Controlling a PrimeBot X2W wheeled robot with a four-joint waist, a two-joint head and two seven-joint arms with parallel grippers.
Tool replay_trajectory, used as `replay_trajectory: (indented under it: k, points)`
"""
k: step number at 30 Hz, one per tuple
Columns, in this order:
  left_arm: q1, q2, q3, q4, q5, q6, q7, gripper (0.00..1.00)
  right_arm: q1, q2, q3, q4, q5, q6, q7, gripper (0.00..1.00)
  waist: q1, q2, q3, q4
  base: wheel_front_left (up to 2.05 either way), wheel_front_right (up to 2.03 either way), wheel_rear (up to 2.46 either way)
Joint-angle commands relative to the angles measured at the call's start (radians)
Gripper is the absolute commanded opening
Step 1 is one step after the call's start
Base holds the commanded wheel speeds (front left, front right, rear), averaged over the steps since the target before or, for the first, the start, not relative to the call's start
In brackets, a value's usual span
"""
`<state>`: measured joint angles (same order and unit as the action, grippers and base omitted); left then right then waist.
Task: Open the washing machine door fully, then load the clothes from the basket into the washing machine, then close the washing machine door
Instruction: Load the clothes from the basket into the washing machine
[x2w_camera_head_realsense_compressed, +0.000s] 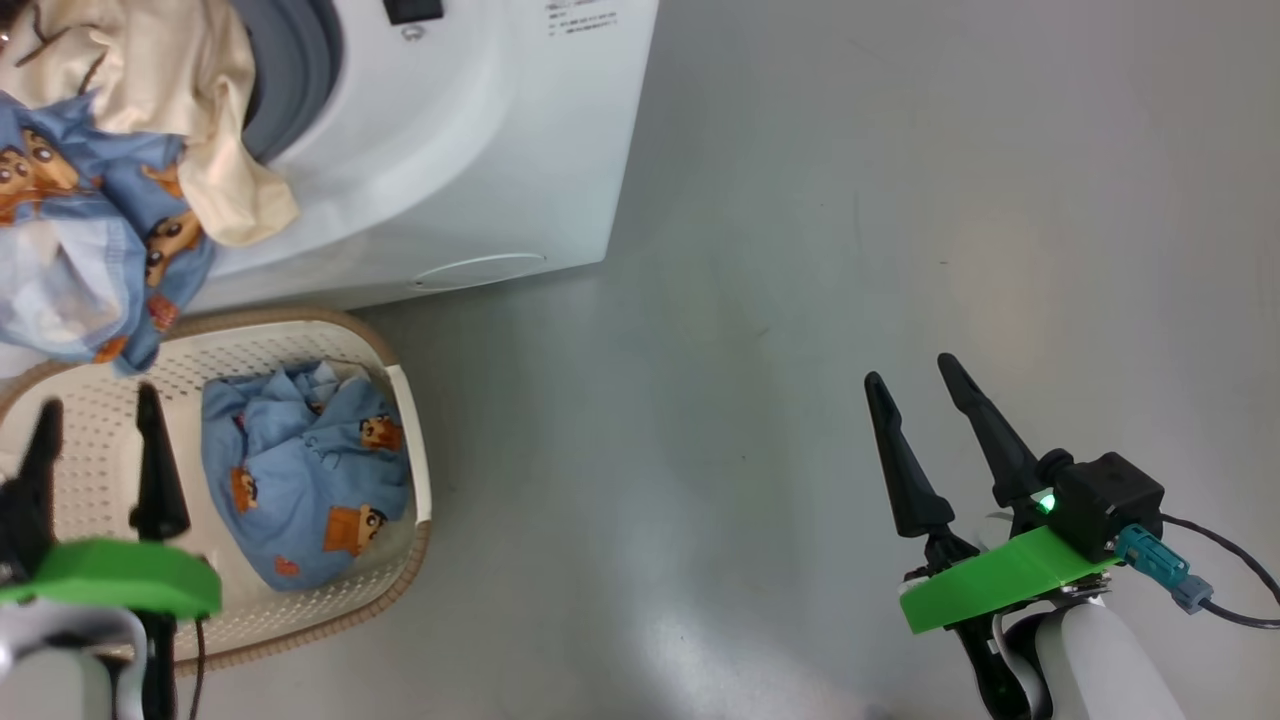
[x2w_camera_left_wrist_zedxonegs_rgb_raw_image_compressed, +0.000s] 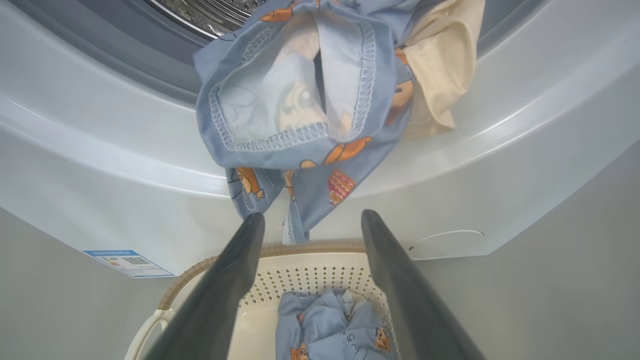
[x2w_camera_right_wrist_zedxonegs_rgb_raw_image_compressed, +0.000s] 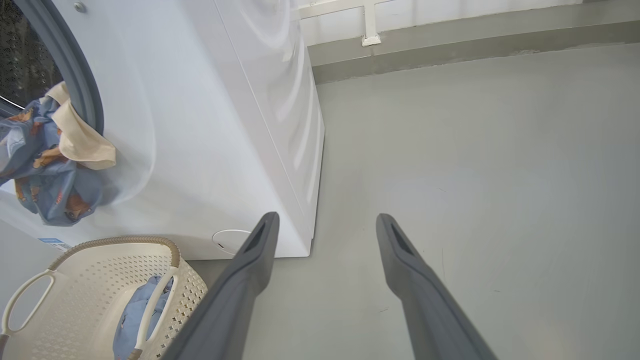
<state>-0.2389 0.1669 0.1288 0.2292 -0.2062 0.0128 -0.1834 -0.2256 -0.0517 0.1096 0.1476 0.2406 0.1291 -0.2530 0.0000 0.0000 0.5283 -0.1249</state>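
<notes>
Beside washing machine, grey floor, perhaps concrete, left claw, right claw spread

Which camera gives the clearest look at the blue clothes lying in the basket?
The head view: the whole bundle lies unobstructed in the basket. The left wrist view cuts it off at the bottom edge; the right wrist view shows a sliver behind a handle.

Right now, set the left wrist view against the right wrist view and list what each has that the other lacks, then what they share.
Left wrist view: the open left pincer. Right wrist view: the white side panel, the wall foot and the open right pincer. Both: the steel drum, clothes hanging from the opening, the basket holding more, the round flap.
</notes>
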Motion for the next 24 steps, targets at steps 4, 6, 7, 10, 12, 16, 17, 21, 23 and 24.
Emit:
replay_trajectory:
  k: [4, 6, 7, 10, 12, 16, 17, 21, 23, 24]
  points:
    - [-0.068, 0.044, 0.034, 0.026, -0.007, 0.0, 0.015, 1.0, 0.007, 0.001, 0.027, -0.019, 0.009, 0.002, -0.009, 1.0, 0.0, 0.0, 0.011, -0.014, 0.0, 0.0, 0.0]
    - [-0.09, 0.051, 0.03, 0.046, -0.006, -0.001, 0.021, 1.0, 0.006, 0.001, 0.028, -0.02, 0.012, 0.002, -0.009, 1.0, 0.0, 0.0, 0.016, -0.017, 0.0, 0.0, 0.0]
    - [-0.102, 0.055, 0.028, 0.055, -0.005, 0.0, 0.022, 1.0, 0.005, 0.001, 0.029, -0.021, 0.014, 0.002, -0.009, 1.0, 0.0, 0.0, 0.019, -0.019, 0.0, 0.0, 0.0]
    - [-0.136, 0.065, 0.025, 0.082, -0.005, 0.001, 0.024, 1.0, 0.003, 0.001, 0.03, -0.022, 0.016, 0.002, -0.009, 1.0, 0.0, 0.0, 0.029, -0.023, 0.0, 0.0, 0.0]
    - [-0.16, 0.069, 0.024, 0.099, -0.007, 0.004, 0.023, 1.0, 0.001, 0.001, 0.03, -0.024, 0.017, 0.002, -0.009, 1.0, 0.0, 0.0, 0.036, -0.025, 0.0, 0.0, 0.0]
    - [-0.21, 0.078, 0.024, 0.142, -0.017, 0.0, 0.016, 1.0, -0.005, 0.001, 0.033, -0.025, 0.02, 0.002, -0.009, 1.0, 0.0, 0.0, 0.052, -0.032, 0.0, 0.0, 0.0]
    - [-0.223, 0.079, 0.023, 0.152, -0.018, 0.0, 0.014, 1.0, -0.007, 0.001, 0.035, -0.024, 0.022, 0.002, -0.009, 1.0, 0.0, 0.0, 0.056, -0.035, 0.0, 0.0, 0.0]
    - [-0.265, 0.09, 0.016, 0.193, -0.016, 0.001, 0.009, 1.0, -0.014, 0.001, 0.04, -0.023, 0.028, 0.002, -0.009, 1.0, 0.0, 0.0, 0.068, -0.046, 0.0, 0.0, 0.0]
    - [-0.286, 0.092, 0.017, 0.214, -0.022, 0.001, 0.008, 1.0, -0.016, 0.001, 0.04, -0.023, 0.031, 0.002, -0.009, 1.0, 0.0, 0.0, 0.074, -0.052, 0.0, 0.0, 0.0]
    - [-0.297, 0.097, 0.02, 0.227, -0.026, 0.0, 0.006, 1.0, -0.016, 0.001, 0.041, -0.022, 0.032, 0.002, -0.009, 1.0, 0.0, 0.0, 0.077, -0.056, 0.0, 0.0, 0.0]
